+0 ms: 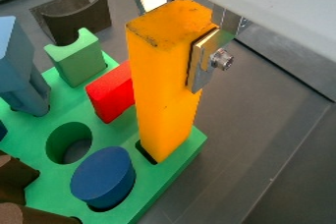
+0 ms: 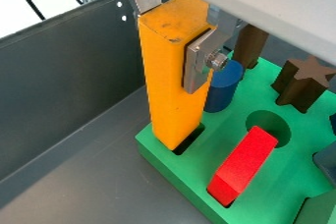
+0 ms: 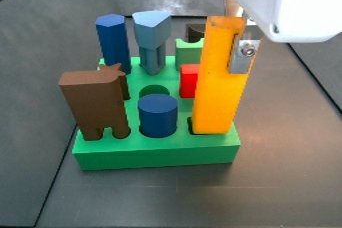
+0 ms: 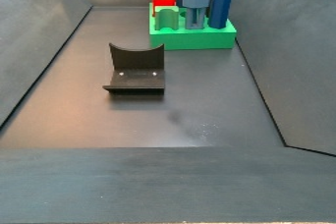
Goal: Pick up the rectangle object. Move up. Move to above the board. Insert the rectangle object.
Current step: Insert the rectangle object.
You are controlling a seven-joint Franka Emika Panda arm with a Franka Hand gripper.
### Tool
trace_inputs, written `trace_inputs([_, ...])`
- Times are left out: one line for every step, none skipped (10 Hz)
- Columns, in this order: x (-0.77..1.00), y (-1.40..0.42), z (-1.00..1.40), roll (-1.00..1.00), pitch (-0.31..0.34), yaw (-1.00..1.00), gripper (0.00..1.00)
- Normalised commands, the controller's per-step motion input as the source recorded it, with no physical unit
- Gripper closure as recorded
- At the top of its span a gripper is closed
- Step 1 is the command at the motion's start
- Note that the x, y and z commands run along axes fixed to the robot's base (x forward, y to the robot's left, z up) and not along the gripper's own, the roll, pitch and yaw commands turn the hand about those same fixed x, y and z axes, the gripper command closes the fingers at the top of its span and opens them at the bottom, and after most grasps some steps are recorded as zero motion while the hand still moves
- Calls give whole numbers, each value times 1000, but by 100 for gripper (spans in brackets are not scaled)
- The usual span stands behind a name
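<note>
The gripper point(image 3: 230, 52) hung over the near corner of the board point(image 3: 160, 150), its silver fingers point(image 1: 207, 59) pinching the upper part of the rectangle object point(image 1: 168, 81) from opposite faces; one plate with its screw showed plainly in both wrist views, and the opposite finger was hidden behind the block. The rectangle object stood upright with its foot on or just above the board, off line with the rectangular slot at the board's corner, at about five o'clock from the red block point(image 3: 189, 79) in a side view. A thin dark strip of open slot point(image 2: 186, 141) showed beside the block's base in a wrist view, so the block was off to one side of the slot. Whether the block touched the board could not be told. The step in hand appeared to be the insertion itself, not yet begun. The next move likely called for shifting the block over the slot and lowering it in, then spreading the fingers and rising clear without tipping it. The dark blue cylinder point(image 3: 159, 114) stood just beside it in the neighbouring hole, and the brown arch piece point(image 4: 136, 70) lay well apart on the floor.
</note>
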Motion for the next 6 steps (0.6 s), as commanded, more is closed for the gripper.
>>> trace_inputs([226,111,-389,64,-73,303,100])
trace_inputs([234,134,-397,69,-67,311,100])
trace_inputs([103,17,-83,16,0,74,100])
trace_inputs([-154,186,-109,86,0,23,100])
trace_inputs([-534,154,-120,64,-7,0,100])
trace_inputs([-754,31,-106,80,-74,0,100])
